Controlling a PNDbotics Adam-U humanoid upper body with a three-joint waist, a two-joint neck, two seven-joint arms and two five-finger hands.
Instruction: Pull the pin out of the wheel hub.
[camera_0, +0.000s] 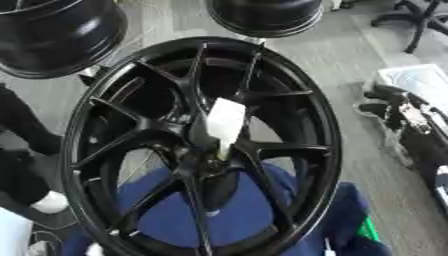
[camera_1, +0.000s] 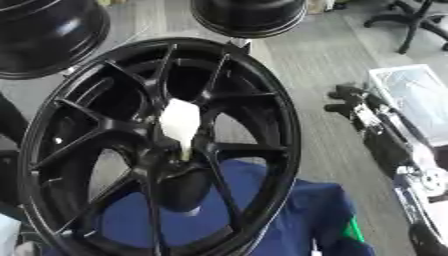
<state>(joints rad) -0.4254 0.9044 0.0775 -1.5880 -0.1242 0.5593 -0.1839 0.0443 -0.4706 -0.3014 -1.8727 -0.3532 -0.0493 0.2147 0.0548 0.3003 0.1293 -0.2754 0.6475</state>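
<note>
A large black spoked wheel (camera_0: 306, 100) stands tilted in the middle of both views. From its hub (camera_0: 208, 162) a white pin (camera_0: 226, 121) sticks out, with a broad white head and a thin pale shaft that runs down into the hub's centre. My right hand (camera_1: 348, 101) is off to the right of the rim, black, its fingers (camera_1: 336, 93) relaxed and pointing left at the wheel, touching nothing. It is well apart from the pin. A person's dark legs show at the left edge; my left hand is hidden.
Two more black wheels (camera_0: 52, 35) (camera_0: 262, 15) stand behind at the top. A blue cloth (camera_0: 249, 210) lies under the big wheel. A clear plastic sheet (camera_1: 411, 85) lies at the right, and a chair base (camera_0: 418, 20) stands on the grey floor (camera_0: 350, 55) at the top right.
</note>
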